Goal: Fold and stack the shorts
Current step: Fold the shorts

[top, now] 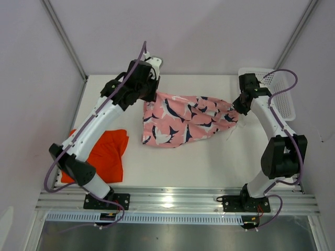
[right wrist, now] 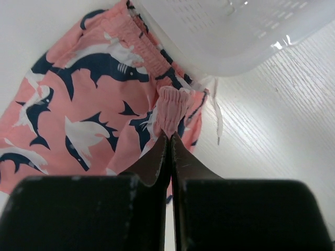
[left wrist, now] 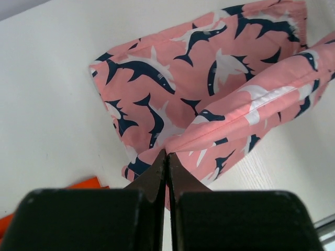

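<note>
A white surface [top: 209, 157], seen from above, holds two pairs of shorts. The pink shorts [top: 186, 120], printed with dark navy and white sharks, stretch across the middle of the surface between the two arms. The left tool [left wrist: 166, 155] is clenched on a raised fold of pink fabric at the shorts' left end, with cloth pinched between its closed tips. The right tool [right wrist: 169, 137] is clenched on the gathered elastic waistband at the right end, where the fabric bunches just above its tips. A thin white drawstring [right wrist: 215, 112] trails from the waistband onto the surface. A white plastic mesh basket [top: 280, 91] sits at the far right corner, just beside the right tool. The orange shorts [top: 107, 151] lie flat near the front left edge, well apart from the pink pair and partly hidden under the left arm.
</note>
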